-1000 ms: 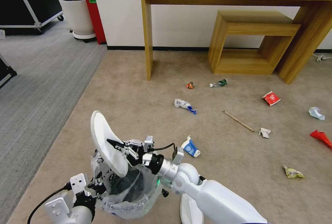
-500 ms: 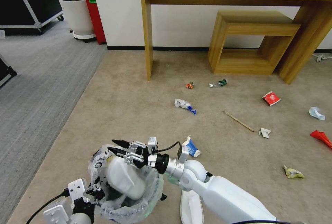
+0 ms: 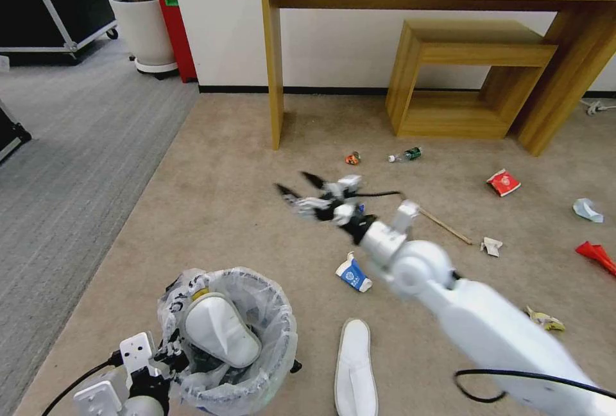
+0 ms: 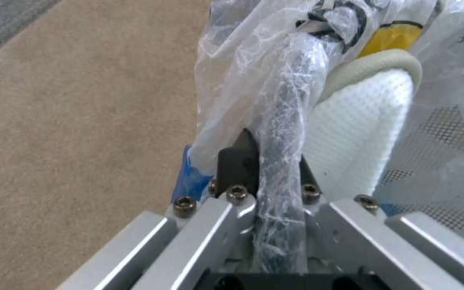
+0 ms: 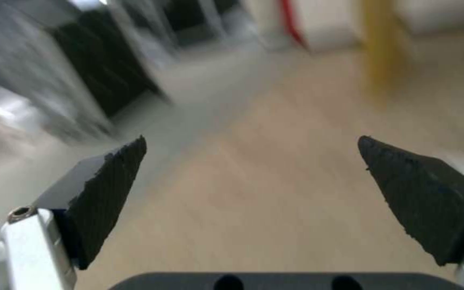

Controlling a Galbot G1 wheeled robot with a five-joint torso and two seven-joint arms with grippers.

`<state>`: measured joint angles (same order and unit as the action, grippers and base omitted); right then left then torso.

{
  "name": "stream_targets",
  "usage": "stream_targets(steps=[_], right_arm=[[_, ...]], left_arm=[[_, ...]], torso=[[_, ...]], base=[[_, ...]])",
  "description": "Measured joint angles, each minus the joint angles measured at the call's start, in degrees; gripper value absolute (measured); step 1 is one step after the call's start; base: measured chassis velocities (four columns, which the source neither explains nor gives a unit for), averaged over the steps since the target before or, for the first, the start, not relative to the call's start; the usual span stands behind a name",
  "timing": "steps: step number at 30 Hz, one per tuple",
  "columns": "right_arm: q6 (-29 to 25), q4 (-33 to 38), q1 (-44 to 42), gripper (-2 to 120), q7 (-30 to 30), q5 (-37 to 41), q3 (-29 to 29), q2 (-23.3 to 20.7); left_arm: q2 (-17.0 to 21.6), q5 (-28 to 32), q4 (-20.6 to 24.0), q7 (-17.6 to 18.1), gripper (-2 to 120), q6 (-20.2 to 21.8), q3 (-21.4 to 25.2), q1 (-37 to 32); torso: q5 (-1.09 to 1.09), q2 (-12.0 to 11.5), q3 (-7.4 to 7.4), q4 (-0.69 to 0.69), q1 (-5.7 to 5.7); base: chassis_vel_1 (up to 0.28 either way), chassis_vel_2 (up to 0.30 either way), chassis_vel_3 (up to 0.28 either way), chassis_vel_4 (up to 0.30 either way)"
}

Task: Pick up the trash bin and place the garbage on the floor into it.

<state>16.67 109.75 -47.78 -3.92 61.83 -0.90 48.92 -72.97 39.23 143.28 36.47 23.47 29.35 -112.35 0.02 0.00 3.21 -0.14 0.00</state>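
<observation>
Trash bin (image 3: 231,339), lined with a crinkly translucent bag bearing black print and a yellow mark, sits low at the robot's left over the beige carpeted floor (image 3: 224,198), its mouth facing up. The left gripper (image 3: 168,357) pinches the bin's near rim, fingers (image 4: 238,155) pressed together on the dark edge and the plastic wrapped over it, one finger outside the rim and one inside. One white slipper (image 3: 218,329) lies inside the bin, tilted against the liner, its long axis running from the near rim toward the far-left side. The print on the bag is too crumpled to read. The right gripper (image 3: 301,188) hangs in the air out in front of the robot, well apart from the bin, fingers (image 5: 108,189) spread wide and empty, pointing toward the far-left of the room. A second white slipper (image 3: 355,368) lies flat on the floor just right of the bin, its long axis pointing away from the robot. A blue-and-white wrapper (image 3: 353,273) with a round emblem lies beyond it. Farther out are a green-labelled bottle (image 3: 405,155) on its side, a thin wooden stick (image 3: 449,226) lying diagonally, a red packet (image 3: 503,182), a paper scrap (image 3: 491,246) and a yellowish crumpled wrapper (image 3: 544,320).
</observation>
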Motion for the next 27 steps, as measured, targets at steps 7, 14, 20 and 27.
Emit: stream_targets(steps=[7, 14, 20, 27], right_arm=[[22.0, 4.4, -7.8, 100, -20.3, 14.0, 6.9, -2.8], [26.6, 4.4, -12.3, 100, -25.6, 16.4, 5.9, -0.9], [26.4, 2.9, -13.3, 100, -31.8, 16.4, 0.8, 0.3], [26.0, 2.9, -14.7, 100, -37.4, 19.1, -1.6, 0.8]], left_arm=[[0.6, -0.4, 0.0, 0.0, 0, 0.0, -0.4, 0.2], [0.3, -1.8, -1.0, 0.0, 0, 0.0, -1.7, 0.5], [-0.1, -3.3, -1.6, 0.0, 0, -0.2, -2.2, 0.1], [-0.9, -5.6, -1.5, -0.4, 0, -0.6, -2.7, -0.9]], torso=[[-0.01, 0.0, -0.01, 0.01, 0.00], [-0.02, 0.0, 0.00, 0.02, 0.00], [-0.02, 0.0, 0.00, 0.03, 0.00], [-0.03, 0.0, 0.00, 0.03, 0.00]], base=[[0.000, 0.000, 0.000, 0.000], [0.000, 0.000, 0.000, 0.000], [0.000, 0.000, 0.000, 0.000], [0.000, 0.000, 0.000, 0.000]])
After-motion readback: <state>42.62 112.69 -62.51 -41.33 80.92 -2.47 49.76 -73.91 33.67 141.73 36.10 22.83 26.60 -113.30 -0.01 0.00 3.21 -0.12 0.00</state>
